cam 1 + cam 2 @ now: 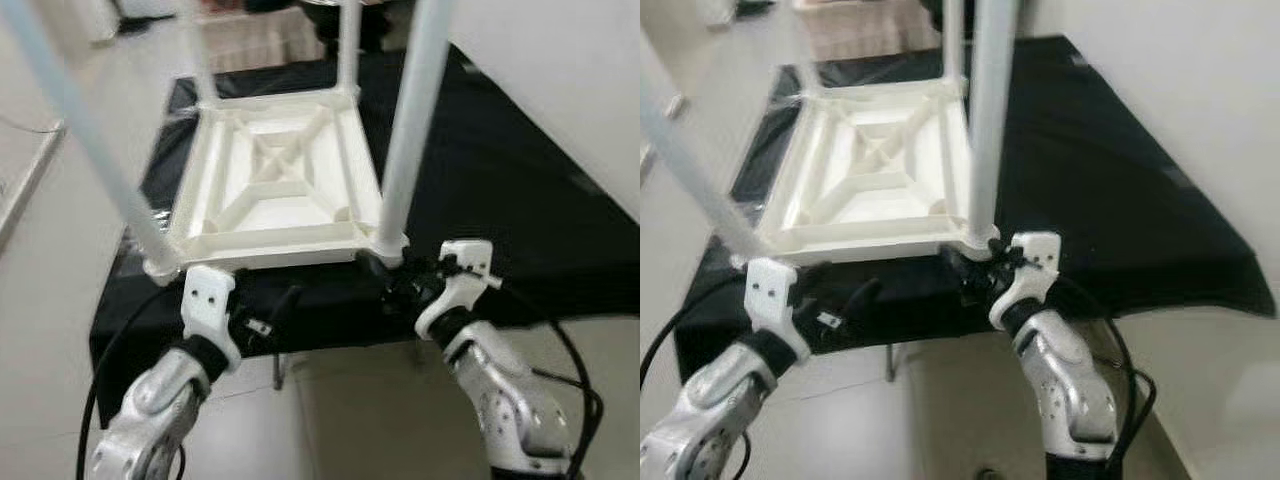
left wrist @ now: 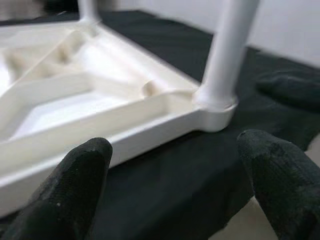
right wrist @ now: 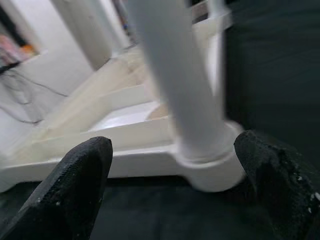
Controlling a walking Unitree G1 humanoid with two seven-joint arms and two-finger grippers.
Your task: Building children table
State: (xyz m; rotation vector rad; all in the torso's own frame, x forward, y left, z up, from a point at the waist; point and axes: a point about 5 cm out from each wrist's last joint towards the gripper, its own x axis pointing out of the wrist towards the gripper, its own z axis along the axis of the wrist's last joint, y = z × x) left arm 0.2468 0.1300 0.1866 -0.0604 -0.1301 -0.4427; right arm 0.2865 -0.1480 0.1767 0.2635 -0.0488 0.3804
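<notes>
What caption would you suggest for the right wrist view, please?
Open right tool facing the white plastic upturned children's table at a corner leg, on black cloth.

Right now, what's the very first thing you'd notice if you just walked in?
A white children's table lying upside down on a black cloth, its four legs poking up; the near right leg looks biggest. Just below its near edge, the left gripper and right gripper both hang open, the right one at the base of that near leg.
</notes>
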